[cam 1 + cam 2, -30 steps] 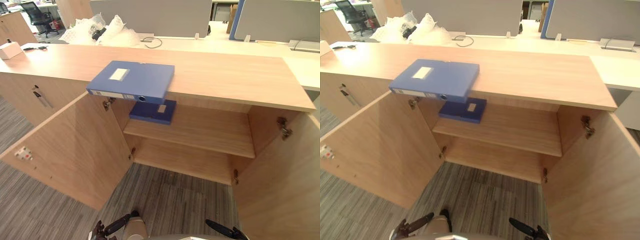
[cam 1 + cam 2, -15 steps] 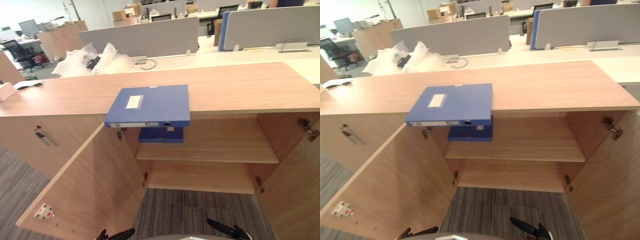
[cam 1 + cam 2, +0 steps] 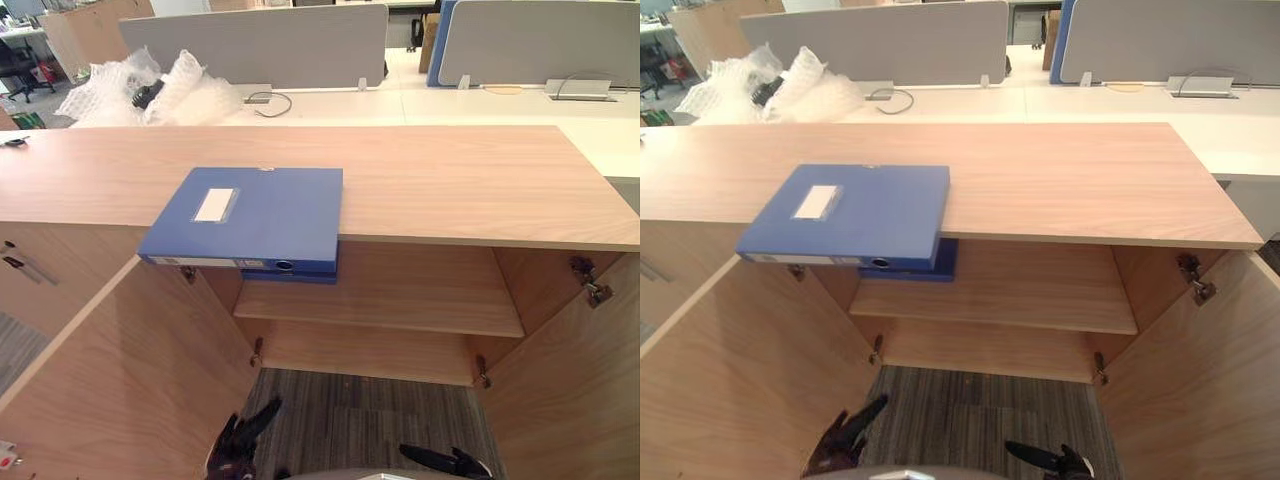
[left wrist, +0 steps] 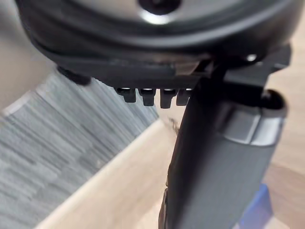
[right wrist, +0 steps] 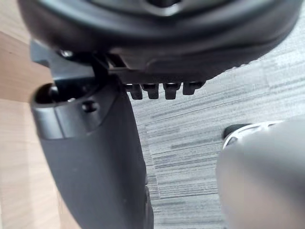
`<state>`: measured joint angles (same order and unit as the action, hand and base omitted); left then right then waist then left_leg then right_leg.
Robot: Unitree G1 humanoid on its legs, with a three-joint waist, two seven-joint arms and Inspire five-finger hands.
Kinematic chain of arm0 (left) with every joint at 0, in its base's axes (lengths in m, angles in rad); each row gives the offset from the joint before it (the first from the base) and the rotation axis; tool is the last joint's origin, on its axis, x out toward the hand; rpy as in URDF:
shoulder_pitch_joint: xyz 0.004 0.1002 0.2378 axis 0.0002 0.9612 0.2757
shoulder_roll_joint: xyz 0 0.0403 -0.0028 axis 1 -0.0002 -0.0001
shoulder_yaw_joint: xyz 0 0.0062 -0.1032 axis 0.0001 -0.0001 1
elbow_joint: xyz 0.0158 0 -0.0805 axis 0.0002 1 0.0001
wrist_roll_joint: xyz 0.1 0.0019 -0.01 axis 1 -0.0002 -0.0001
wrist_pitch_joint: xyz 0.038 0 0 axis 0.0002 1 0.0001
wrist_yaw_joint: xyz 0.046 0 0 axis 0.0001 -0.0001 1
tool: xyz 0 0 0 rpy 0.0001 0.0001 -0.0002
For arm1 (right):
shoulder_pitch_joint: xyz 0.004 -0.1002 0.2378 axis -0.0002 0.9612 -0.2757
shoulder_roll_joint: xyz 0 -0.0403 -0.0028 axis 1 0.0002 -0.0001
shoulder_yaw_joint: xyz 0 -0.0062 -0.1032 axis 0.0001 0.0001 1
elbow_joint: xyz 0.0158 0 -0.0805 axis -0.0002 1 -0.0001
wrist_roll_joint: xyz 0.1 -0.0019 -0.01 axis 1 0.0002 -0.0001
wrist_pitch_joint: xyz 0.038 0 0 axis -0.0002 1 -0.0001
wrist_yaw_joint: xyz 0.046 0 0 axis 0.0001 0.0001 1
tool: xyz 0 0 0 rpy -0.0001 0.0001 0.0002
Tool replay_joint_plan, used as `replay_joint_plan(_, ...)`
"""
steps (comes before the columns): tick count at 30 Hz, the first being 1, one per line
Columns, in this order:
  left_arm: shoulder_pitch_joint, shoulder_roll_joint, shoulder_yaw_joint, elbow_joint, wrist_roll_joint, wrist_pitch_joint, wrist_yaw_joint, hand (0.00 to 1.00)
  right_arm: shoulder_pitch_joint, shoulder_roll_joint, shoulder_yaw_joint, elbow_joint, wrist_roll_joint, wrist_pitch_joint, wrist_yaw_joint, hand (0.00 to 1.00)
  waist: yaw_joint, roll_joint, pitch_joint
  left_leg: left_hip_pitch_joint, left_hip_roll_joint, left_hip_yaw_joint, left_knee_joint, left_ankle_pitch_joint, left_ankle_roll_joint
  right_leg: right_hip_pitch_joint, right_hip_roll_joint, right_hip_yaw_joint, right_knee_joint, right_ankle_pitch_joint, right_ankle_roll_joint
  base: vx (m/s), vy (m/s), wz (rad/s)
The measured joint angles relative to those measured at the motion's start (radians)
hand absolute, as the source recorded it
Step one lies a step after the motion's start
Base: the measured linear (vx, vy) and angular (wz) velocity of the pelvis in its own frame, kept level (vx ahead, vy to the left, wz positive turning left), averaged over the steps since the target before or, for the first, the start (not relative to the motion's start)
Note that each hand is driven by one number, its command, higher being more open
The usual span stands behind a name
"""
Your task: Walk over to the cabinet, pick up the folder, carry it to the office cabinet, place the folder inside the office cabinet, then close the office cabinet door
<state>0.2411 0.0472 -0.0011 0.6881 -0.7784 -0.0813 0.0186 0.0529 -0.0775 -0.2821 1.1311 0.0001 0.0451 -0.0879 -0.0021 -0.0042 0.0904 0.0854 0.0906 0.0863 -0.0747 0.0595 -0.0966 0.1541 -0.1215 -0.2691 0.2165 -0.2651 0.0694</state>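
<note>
A folder point(image 3: 245, 215) lies on the left part of the cabinet's top surface point(image 3: 450, 180), its near end jutting out past the surface's front edge. Right under it, a second folder point(image 3: 940, 262) lies at the left end of the shelf point(image 3: 400, 295) inside the cabinet. The left door point(image 3: 120, 380) and the right door point(image 3: 570, 400) stand open to either side. Behind the surface runs a desk point(image 3: 480, 105) with packing wrap point(image 3: 130, 85) at its left end and screens point(image 3: 250, 45) along its back. Low in front, over the floor point(image 3: 370, 410), the left robot hand point(image 3: 240, 440) is near the left door and the right robot hand point(image 3: 445, 462) is further right.
</note>
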Motion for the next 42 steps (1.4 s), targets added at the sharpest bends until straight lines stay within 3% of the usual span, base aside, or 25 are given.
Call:
replay_joint_plan(7, 0.038, 0.000, -0.054, -0.280, -0.030, -0.001, -0.002, 1.00, 0.021, -0.023, 0.037, 0.000, -0.040, 0.020, 0.006, 1.00, -0.004, 0.007, -0.004, -0.012, -0.005, -0.002, -0.009, 0.000, 0.000, 0.000, 0.001, 0.005, -0.042, 0.029, -0.003, 0.02, -0.005, -0.03)
replay_joint_plan(17, 0.152, -0.008, -0.027, -0.385, 0.218, 0.015, 0.079, 1.00, 0.034, -0.030, 0.041, -0.004, -0.038, 0.033, 0.011, 1.00, 0.003, 0.016, -0.017, -0.034, -0.016, -0.070, 0.003, 0.000, 0.000, 0.028, 0.001, -0.036, -0.060, 0.037, -0.007, 0.00, -0.010, 0.20)
replay_joint_plan(28, 0.217, -0.064, 0.069, -0.565, 0.430, 0.026, 0.164, 1.00, 0.069, -0.027, 0.071, -0.051, -0.037, 0.041, -0.006, 1.00, 0.052, 0.022, -0.030, -0.058, -0.033, -0.134, -0.010, 0.041, 0.010, 0.039, -0.010, -0.098, -0.069, 0.034, -0.003, -0.05, 0.010, 0.18)
replay_joint_plan(42, 0.212, -0.119, 0.067, -0.862, 0.963, 0.027, 0.442, 1.00, 0.080, -0.018, 0.090, -0.016, -0.039, 0.038, -0.065, 1.00, 0.060, 0.001, -0.063, -0.113, -0.049, -0.235, -0.012, 0.093, 0.005, 0.035, -0.005, -0.185, -0.068, 0.028, 0.007, -0.07, 0.010, 0.20)
